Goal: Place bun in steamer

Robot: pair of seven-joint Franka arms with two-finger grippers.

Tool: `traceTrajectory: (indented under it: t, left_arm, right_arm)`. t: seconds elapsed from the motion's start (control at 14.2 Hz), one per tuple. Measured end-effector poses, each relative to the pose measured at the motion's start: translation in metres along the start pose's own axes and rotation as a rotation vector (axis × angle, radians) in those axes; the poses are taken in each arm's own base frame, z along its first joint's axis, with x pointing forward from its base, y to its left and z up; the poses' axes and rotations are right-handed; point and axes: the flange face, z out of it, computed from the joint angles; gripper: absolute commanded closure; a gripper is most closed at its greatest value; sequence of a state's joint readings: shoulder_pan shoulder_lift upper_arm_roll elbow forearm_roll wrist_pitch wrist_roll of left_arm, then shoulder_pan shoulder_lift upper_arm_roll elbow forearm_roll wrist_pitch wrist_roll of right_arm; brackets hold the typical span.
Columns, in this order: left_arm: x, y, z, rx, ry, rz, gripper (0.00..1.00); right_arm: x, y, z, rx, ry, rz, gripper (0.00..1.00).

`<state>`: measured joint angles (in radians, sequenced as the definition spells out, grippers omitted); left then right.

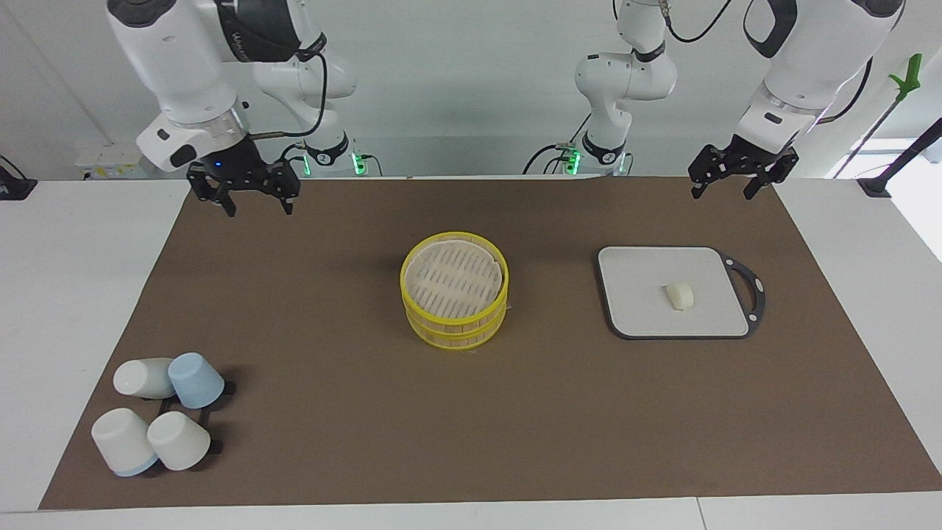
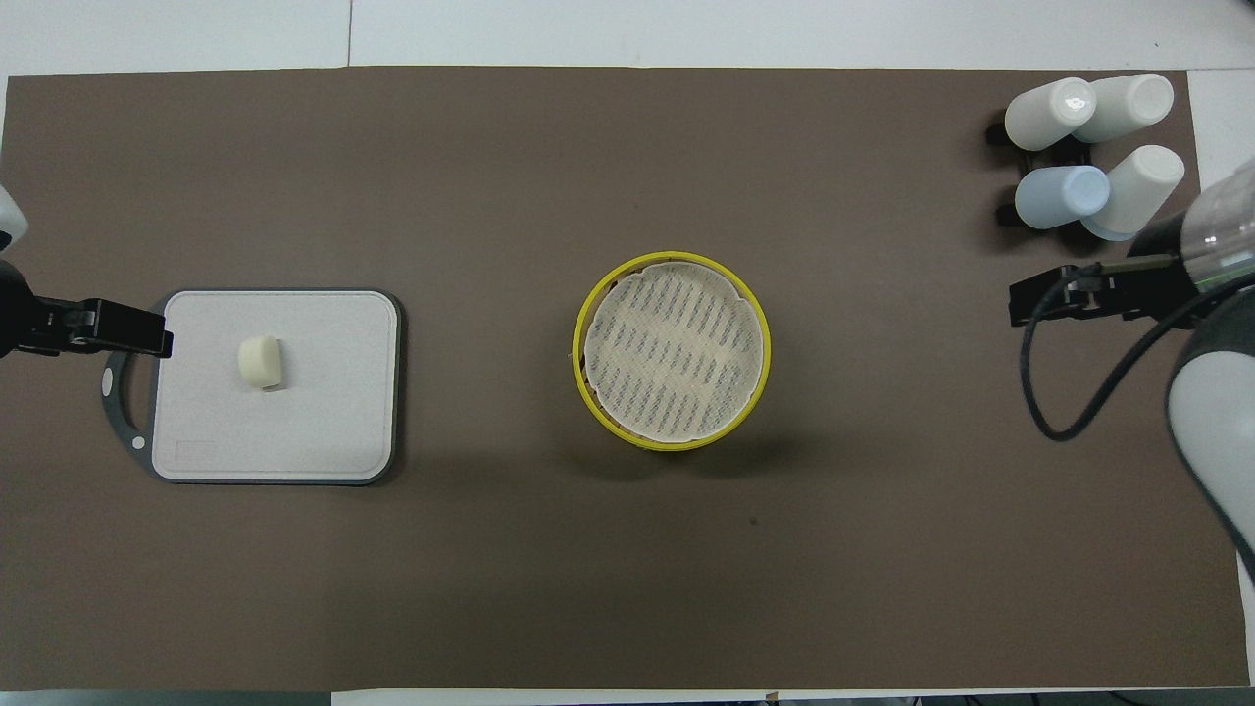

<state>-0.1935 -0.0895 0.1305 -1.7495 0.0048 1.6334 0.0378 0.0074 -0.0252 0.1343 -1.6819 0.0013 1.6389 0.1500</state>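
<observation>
The bun (image 1: pixel 680 295) lies untouched on the grey board (image 1: pixel 640 324), beside the steamer (image 1: pixel 454 299). Both tools, left (image 1: pixel 723 182) and right (image 1: pixel 252 197), are held raised, spread and empty. The approach is judged barely begun; a descent of the left tool onto the bun is called for.

The bun (image 2: pixel 260 361) lies on the grey board (image 2: pixel 324 431), just beside the left gripper (image 2: pixel 132 330) (fingers parted); the steamer (image 2: pixel 673 353) sits well apart.
</observation>
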Motion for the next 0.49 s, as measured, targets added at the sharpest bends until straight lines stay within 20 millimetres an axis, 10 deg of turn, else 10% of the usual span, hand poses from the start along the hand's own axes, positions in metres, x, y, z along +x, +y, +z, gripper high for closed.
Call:
traceTrajectory:
  t: [0.28,0.49]
  left_arm:
    - [0.006,-0.005,0.061,0.000,0.009,-0.007,0.00]
    - [0.005,-0.011,0.113,0.001,0.027,0.000,0.00]
  right_arm:
    - [-0.003,-0.128,0.032,0.012,0.010,0.062,0.05]
    - [-0.010,-0.262,0.073,0.019,0.018,0.095,0.05]
